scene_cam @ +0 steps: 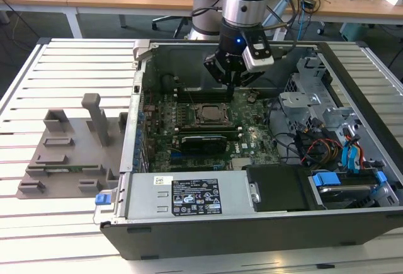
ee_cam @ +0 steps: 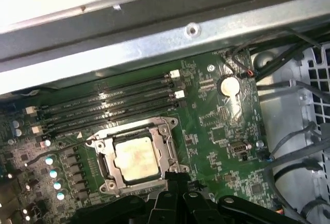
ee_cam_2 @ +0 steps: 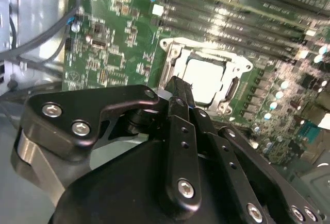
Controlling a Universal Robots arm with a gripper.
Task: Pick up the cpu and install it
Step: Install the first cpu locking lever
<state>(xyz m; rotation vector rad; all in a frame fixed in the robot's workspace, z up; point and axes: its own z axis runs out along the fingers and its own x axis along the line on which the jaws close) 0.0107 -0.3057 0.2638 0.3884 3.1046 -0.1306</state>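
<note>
- Hovering inside the open computer case (scene_cam: 352,160), the gripper (scene_cam: 230,84) hangs just above the green motherboard (scene_cam: 252,138), over the side of the socket frame (scene_cam: 208,114) nearer the case's far wall in the exterior view.
- Fingers (ee_cam_2: 178,98) appear drawn together into one narrow black tip in the second wrist view; nothing seen clamped between them.
- In the first wrist view the fingertip (ee_cam: 175,175) sits at the edge of the socket frame (ee_cam: 135,154), near but apart from the chip.
- The cpu (ee_cam: 135,158), pale silver top, lies flat inside the socket frame on the motherboard; the same chip shows as a bright square (ee_cam_2: 205,80) in the second wrist view, and as a small pale square (scene_cam: 208,113) in the exterior view.
- The frame's metal surround encloses the chip on all sides; whether the latch is closed over it cannot be told.
- Four long memory slots (ee_cam: 105,105) run parallel beside the socket, between it and the case wall.
- A round coin battery (ee_cam: 229,86) sits on the board, well apart from the socket.
- A long black card (scene_cam: 200,142) lies on the board just beside the socket, on the side toward the power supply (scene_cam: 182,195).
- Outside the case, at the exterior view's left, a grey moulded fixture (scene_cam: 69,145) rests on the slatted table (scene_cam: 63,66).
- Bundled cables and blue connectors (scene_cam: 349,151) occupy the case's drive bay end at the exterior view's right.
</note>
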